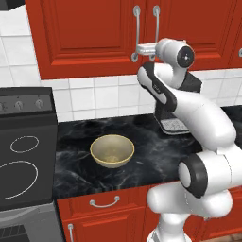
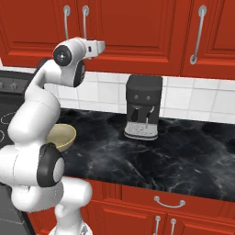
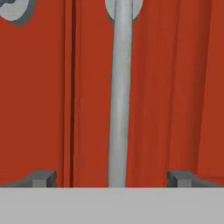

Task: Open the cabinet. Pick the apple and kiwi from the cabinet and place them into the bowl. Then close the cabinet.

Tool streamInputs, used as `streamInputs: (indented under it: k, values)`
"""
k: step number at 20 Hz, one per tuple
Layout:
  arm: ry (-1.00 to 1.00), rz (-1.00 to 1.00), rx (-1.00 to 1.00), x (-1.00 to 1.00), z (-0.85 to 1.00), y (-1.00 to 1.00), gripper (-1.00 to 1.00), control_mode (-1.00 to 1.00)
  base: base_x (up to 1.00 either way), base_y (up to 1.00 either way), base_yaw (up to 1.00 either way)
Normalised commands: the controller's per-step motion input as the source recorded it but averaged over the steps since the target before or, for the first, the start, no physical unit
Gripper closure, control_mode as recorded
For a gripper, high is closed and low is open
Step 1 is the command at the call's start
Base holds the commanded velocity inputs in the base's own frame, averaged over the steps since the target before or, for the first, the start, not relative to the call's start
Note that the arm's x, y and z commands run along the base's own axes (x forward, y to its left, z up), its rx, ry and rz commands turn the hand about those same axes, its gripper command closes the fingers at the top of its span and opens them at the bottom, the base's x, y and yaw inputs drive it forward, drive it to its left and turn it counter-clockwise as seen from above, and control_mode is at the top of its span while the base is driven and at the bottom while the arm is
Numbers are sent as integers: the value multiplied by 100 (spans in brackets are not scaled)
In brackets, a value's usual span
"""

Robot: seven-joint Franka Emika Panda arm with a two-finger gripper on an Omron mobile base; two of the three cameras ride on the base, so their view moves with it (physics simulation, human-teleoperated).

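- Reaching for the cabinet (image 1: 90, 38), high on the far wall above the counter (image 1: 142, 142); both panelled doors shut, so opening judged not yet begun.
- Gripper (image 3: 112, 177) raised level with the lower part of a vertical bar handle (image 3: 119, 96); fingertips (image 3: 43, 178) spread wide apart, one to each side of the bar, nothing held and no contact visible.
- Handle in question looks to be the right one of the pair (image 1: 156, 28) flanking the door seam, seen from the left base camera; exact door hard to confirm from the hand camera.
- Bowl (image 1: 112, 151) empty on the dark counter, near the left end beside the stove (image 1: 23, 142), below and slightly left of the cabinet doors.
- Coffee machine (image 2: 143, 112) standing on the counter to the right of the bowl, against the tiled wall.
- Apple and kiwi presumably behind the closed doors.
- Handling judgement: bar rigid, smooth metal, likely slippery; best gripped around mid-to-lower length, squarely centred between the fingertips, then pulled on an arc following the hinge. Door stiff, probably light.
- Risk: sliding along the bar if the pull runs off-axis.
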Motion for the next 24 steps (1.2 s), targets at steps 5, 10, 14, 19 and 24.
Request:
streamInputs:
  k: [5,10,14,19,24]
  values:
    - [12,0,0,78,0,0,-100,-100,0,0,0]
    - [7,0,0,64,-1,1,100,-100,0,0,0]
    - [0,0,0,0,0,0,100,-100,0,0,0]
    - [0,0,0,0,0,0,100,-100,0,0,0]
    - [0,0,1,-2,9,-11,100,-100,0,0,0]
